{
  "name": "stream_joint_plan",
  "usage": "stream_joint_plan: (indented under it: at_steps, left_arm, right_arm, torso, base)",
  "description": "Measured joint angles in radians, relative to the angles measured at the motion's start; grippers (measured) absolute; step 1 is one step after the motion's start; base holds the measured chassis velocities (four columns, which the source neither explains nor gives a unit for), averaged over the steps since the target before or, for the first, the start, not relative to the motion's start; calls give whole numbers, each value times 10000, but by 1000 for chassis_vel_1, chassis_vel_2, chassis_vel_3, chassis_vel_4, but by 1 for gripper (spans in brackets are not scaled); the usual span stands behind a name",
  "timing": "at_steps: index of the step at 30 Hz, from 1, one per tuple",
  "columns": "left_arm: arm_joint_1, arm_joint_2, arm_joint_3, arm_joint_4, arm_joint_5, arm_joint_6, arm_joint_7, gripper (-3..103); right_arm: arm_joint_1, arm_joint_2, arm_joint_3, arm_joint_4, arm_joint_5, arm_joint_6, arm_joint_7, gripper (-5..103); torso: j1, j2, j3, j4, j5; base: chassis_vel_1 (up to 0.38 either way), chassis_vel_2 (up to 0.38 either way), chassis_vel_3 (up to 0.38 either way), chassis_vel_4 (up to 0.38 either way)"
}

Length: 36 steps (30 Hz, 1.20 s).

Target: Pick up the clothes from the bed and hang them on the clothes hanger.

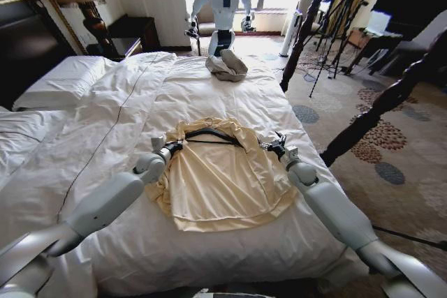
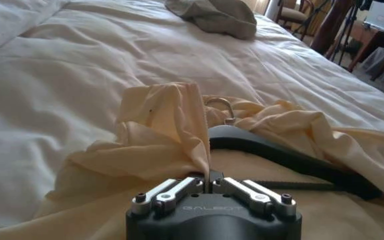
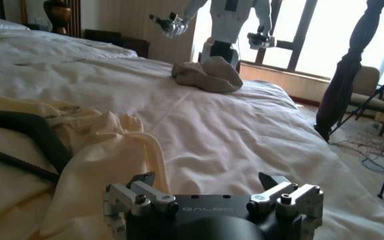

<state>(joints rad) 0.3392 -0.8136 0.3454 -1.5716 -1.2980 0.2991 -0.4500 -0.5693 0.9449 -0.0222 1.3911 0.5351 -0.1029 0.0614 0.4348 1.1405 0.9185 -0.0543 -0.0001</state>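
1. Head view puts the shirt [image 1: 222,176] at centre frame on the bed [image 1: 105,123], the hanger [image 1: 213,134] lying across its collar.
2. Your left end effector [image 2: 210,184] is pinched tight on a fold of cloth beside the hanger's arm.
3. Your right end effector [image 3: 213,186] stands wide at the other shoulder, gripping nothing.
4. Seat each shoulder over a hanger arm; I'd avoid tugging, since thin fabric slides.

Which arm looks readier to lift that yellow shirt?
Probably the left: the left gripper is shut on the shirt beside the hanger, while the right gripper is open at the other shoulder.
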Motion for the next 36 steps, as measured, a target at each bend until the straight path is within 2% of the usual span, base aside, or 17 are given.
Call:
stream_joint_plan:
  at_steps: [5, 11, 12, 14, 16, 19, 20, 22, 24, 26, 29, 30, 31, 32, 34, 35, 36]
  left_arm:
    - [-934, -706, 750, 568, -463, 297, -683, 2]
    - [-1376, -1494, 1471, 1359, -31, 842, -1741, -1]
    - [-1345, -1625, 1522, 1357, -39, 901, -1832, 8]
    - [-1316, -1670, 1528, 1336, -51, 901, -1838, 8]
    - [-1138, -1880, 1474, 1178, -268, 679, -1792, 19]
    - [-1033, -2001, 1351, 1029, -609, 474, -1747, 24]
    - [-918, -2100, 1205, 849, -951, 296, -1719, 35]
    - [-859, -2122, 1142, 779, -1064, 223, -1690, 35]
    - [-567, -2090, 936, 349, -1384, -149, -1532, 51]
    - [-522, -2052, 923, 245, -1385, -154, -1553, 51]
    - [-463, -1887, 1028, 237, -762, -9, -1723, 62]
    - [-459, -1843, 1087, 316, -492, 64, -1777, 68]
    - [-432, -1658, 1262, 544, 366, 326, -1782, 73]
    - [-421, -1609, 1291, 559, 515, 388, -1754, 78]
    - [-404, -1548, 1340, 559, 710, 524, -1733, 78]
    - [-361, -1490, 1473, 540, 928, 814, -1749, 89]
    - [-335, -1516, 1512, 540, 961, 867, -1808, 89]
  right_arm:
    - [-210, -296, 191, 165, 370, -342, -108, 100]
    - [-397, -652, 337, 479, 1083, -956, -330, 100]
    - [-424, -685, 365, 514, 1204, -1153, -395, 100]
    - [-428, -685, 373, 521, 1269, -1227, -400, 100]
    - [-421, -684, 360, 530, 1641, -1539, -418, 100]
    - [-392, -679, 312, 528, 1794, -1619, -497, 100]
    - [-361, -668, 277, 526, 1887, -1679, -567, 100]
    - [-342, -662, 258, 524, 1941, -1708, -602, 100]
    - [-96, -545, 42, 269, 2201, -1597, -746, 97]
    - [22, -464, -21, 116, 2200, -1509, -780, 93]
    - [500, -146, -177, -435, 2169, -1327, -850, 84]
    - [631, -56, -223, -581, 2159, -1292, -880, 78]
    - [1088, 240, -369, -1088, 2057, -1187, -994, 76]
    - [1225, 330, -402, -1227, 2014, -1149, -1010, 73]
    - [1401, 450, -439, -1413, 1974, -1081, -1023, 73]
    - [1737, 665, -489, -1794, 1961, -1036, -1065, 71]
    - [1864, 741, -513, -1942, 1978, -1047, -1108, 71]
  torso:
    - [0, 0, 0, -1, 2]
    - [1, 0, 1, -2, -4]
    - [1, 0, 0, 0, -1]
    - [0, 0, 0, 0, -1]
    - [0, 0, 0, 2, -3]
    - [0, 0, 0, 2, -1]
    - [0, 0, 0, 0, -2]
    - [0, 0, 0, -1, -3]
    - [0, 0, 0, -3, -3]
    - [0, 0, 0, -2, -3]
    - [-1, 0, -1, -2, -4]
    - [-1, 0, -1, -2, -5]
    - [0, -1, 1, 0, -5]
    - [1, -1, 1, 2, -5]
    - [2, 0, 0, 3, -4]
    - [2, -1, 1, 7, -6]
    - [1, -1, 0, 6, -6]
  base:
    - [0, 0, 0, 0]
    - [0, 0, 0, 0]
    - [0, 0, 0, 0]
    - [0, 0, 0, 0]
    - [0, 0, 0, 0]
    - [0, 0, 0, 0]
    - [0, 0, 0, 0]
    - [0, 0, 0, 0]
    - [0, 0, 0, 0]
    - [0, 0, 0, 0]
    - [0, 0, 0, 0]
    - [0, 0, 0, 0]
    - [0, 0, 0, 0]
    - [0, 0, 0, 0]
    - [0, 0, 0, 0]
    - [0, 0, 0, 0]
    - [0, 0, 0, 0]
